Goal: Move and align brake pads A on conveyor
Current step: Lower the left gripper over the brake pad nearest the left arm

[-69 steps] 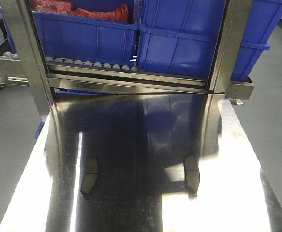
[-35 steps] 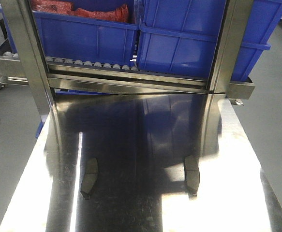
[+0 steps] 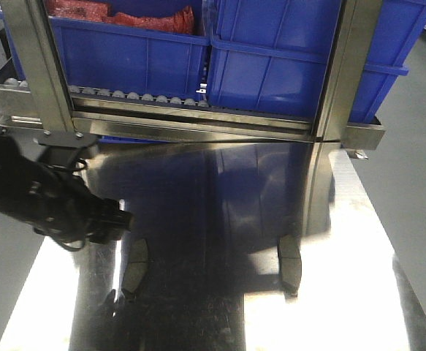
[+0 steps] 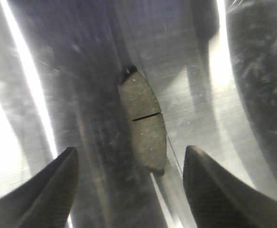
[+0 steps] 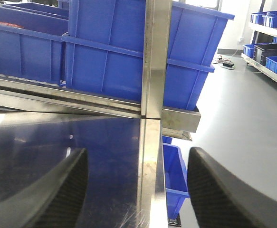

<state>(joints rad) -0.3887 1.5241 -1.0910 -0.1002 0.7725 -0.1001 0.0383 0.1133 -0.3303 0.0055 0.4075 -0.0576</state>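
Note:
Two brake pads A lie flat on the shiny steel tabletop (image 3: 213,314): a left pad (image 3: 135,268) and a right pad (image 3: 290,262), both dark grey with a thin groove across the middle. My left arm (image 3: 52,197) reaches in from the left and ends just above the left pad. In the left wrist view that pad (image 4: 143,121) lies lengthwise ahead of my left gripper (image 4: 130,149), which is open and empty, with its near end between the fingers. My right gripper (image 5: 138,151) is open and empty at the table's right edge. The conveyor is out of view.
A roller rack (image 3: 198,102) with blue bins (image 3: 271,66) crosses the back of the table on steel posts (image 3: 337,88). One post (image 5: 152,71) stands straight ahead of the right gripper. A blue bin (image 5: 174,180) sits on the floor past the table's right edge.
My left arm has come into the front view from the left and now hangs over the left pad. Neither pad has moved.

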